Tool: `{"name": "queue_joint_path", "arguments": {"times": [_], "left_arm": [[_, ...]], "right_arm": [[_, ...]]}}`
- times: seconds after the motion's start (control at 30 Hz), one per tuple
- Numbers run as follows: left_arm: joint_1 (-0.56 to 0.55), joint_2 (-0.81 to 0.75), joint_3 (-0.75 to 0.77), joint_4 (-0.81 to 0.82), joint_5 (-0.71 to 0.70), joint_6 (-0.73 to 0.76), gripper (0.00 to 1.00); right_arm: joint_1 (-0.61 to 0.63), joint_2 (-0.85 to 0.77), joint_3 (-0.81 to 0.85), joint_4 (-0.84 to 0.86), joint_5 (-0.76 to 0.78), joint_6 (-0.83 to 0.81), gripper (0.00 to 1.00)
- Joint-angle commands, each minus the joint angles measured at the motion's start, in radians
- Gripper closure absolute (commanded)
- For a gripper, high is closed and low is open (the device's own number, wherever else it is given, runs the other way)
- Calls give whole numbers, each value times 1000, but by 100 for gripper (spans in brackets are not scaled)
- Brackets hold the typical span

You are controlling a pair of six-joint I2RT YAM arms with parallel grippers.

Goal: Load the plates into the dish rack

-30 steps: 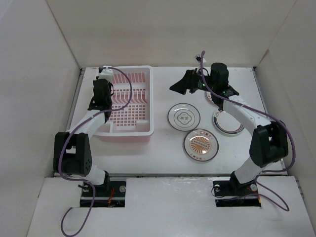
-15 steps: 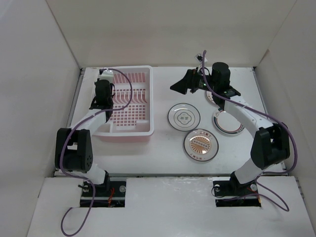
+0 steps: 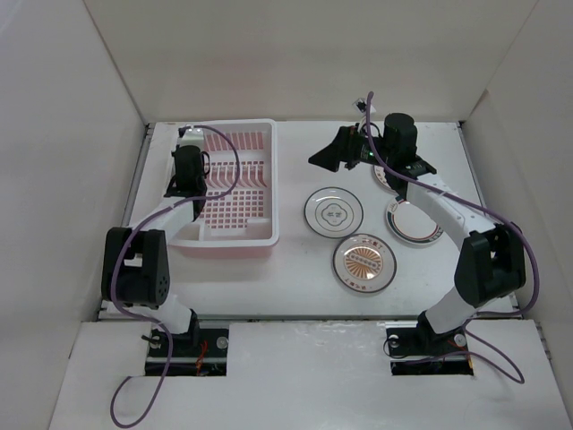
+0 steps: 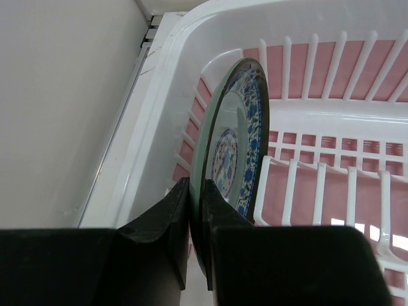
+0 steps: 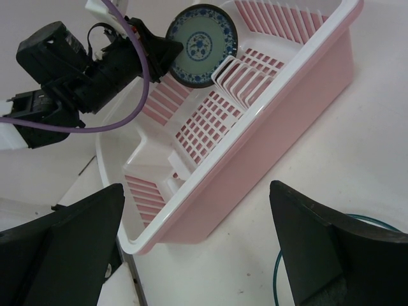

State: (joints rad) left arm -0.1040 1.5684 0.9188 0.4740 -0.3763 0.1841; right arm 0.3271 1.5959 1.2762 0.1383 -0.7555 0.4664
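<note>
Our left gripper (image 4: 194, 186) pinches a blue-patterned plate (image 4: 241, 143) upright on its edge inside the pink dish rack (image 3: 271, 184), by the rack's 10 o'clock wall. Our right gripper (image 3: 329, 154) hangs spread wide, holding nothing, over the white table (image 3: 295, 278). At the rack's 3 o'clock lie a grey-ringed plate (image 3: 334, 213), an orange sunburst plate (image 3: 364, 262) and a colour-rimmed plate (image 3: 414, 224).

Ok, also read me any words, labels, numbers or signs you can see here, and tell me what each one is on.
No text can be read in any view.
orange sunburst plate: dark band across its centre, too small to read.
white plate: small centre mark, too small to tell if it is writing.
blue-patterned plate in the left gripper: floral pattern only.
dish rack: no label shows.
</note>
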Motion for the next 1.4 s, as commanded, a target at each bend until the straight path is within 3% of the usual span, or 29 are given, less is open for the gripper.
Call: {"name": "queue_joint_path", "arguments": {"times": [0.0,0.07,0.4,0.5,0.8,1.07,1.13,1.17,1.2,1.37], "left_arm": [[1,5,31,-2,-7,-17,94],[1,5,31,-2,-7,-17,94],[1,15,31,-11,-7,-26,67],[1,24,31,-20,-7,-26,70],[-28,-48,71,-60,-7,-15,28],[-98,-57,123,-109,-26,-15,24],[-112,-57,150,-142,-71,-15,19],[-128,-67,160,-143,-84,-26,13],[-137,-67,182,-159,-131,-47,0],[-195,-139,296,-300,-191,-126,0]], "right_arm": [[7,-50,22,26,-4,-23,0],[7,-50,22,26,-4,-23,0],[7,-50,22,26,-4,-23,0],[7,-50,22,26,-4,-23,0],[7,-40,22,26,-4,-23,0],[7,-31,22,17,-4,-23,0],[7,-31,22,17,18,-23,0],[7,-31,22,1,30,-23,0],[7,-31,22,-11,50,-34,0],[-31,-31,31,-176,419,-127,0]]}}
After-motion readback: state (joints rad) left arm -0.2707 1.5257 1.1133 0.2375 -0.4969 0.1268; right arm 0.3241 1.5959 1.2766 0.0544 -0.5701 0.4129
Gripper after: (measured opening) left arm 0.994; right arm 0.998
